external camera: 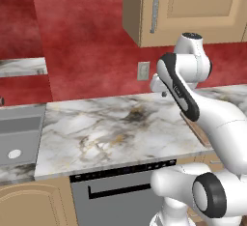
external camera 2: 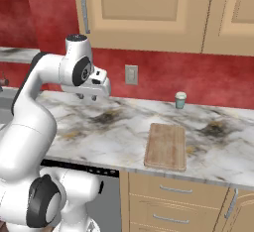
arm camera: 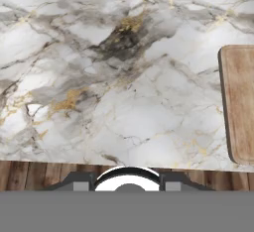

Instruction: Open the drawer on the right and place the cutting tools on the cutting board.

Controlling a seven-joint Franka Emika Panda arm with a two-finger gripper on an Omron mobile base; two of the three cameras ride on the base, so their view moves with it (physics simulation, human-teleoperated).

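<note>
Drawer fronts (external camera 2: 171,190) sit shut under the marble surface (external camera 2: 119,127) in the right base view, just below the cutting board (external camera 2: 166,145), bare and ready for tools. The pincer (external camera 2: 88,97) hovers high, apart from both, grip unclear. Left base view: arm folded, elbow up. Hand view: board (arm camera: 242,102) at right edge

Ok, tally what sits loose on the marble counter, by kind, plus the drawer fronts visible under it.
Cutting board: 1
Cup: 1
Drawer fronts: 3, all shut
Total: 5
</note>
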